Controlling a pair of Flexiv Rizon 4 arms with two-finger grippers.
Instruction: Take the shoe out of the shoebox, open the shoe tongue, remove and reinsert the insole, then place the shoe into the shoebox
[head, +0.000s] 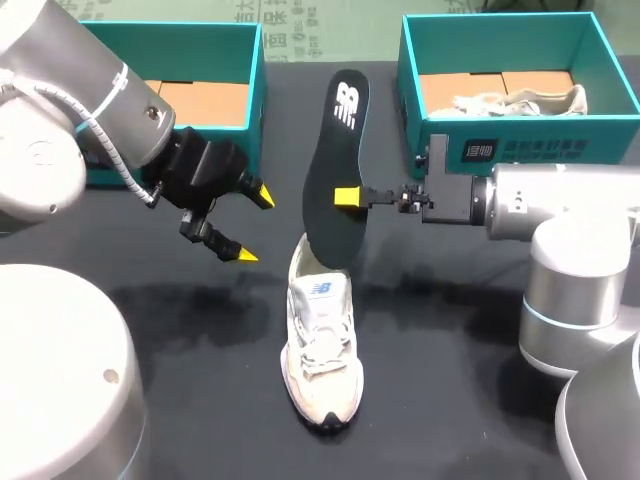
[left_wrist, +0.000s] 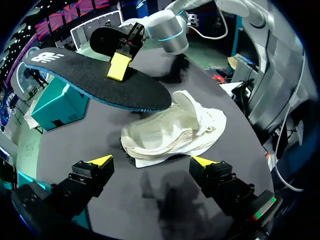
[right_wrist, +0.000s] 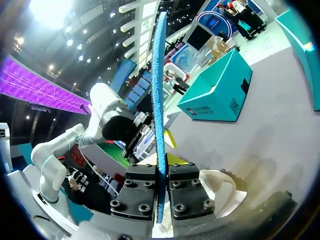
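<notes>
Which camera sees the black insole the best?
The head view: the insole shows flat-on, nearly whole, in the right gripper. The left wrist view shows it slanted; the right wrist view, only its thin edge.

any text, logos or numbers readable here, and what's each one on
Insole: white logo near its upper end, a mark rather than words.
Shoe: small blue logo on the tongue, too small to read.
Right box: black label on its front wall, print too small to read.
No numbers can be read.
</notes>
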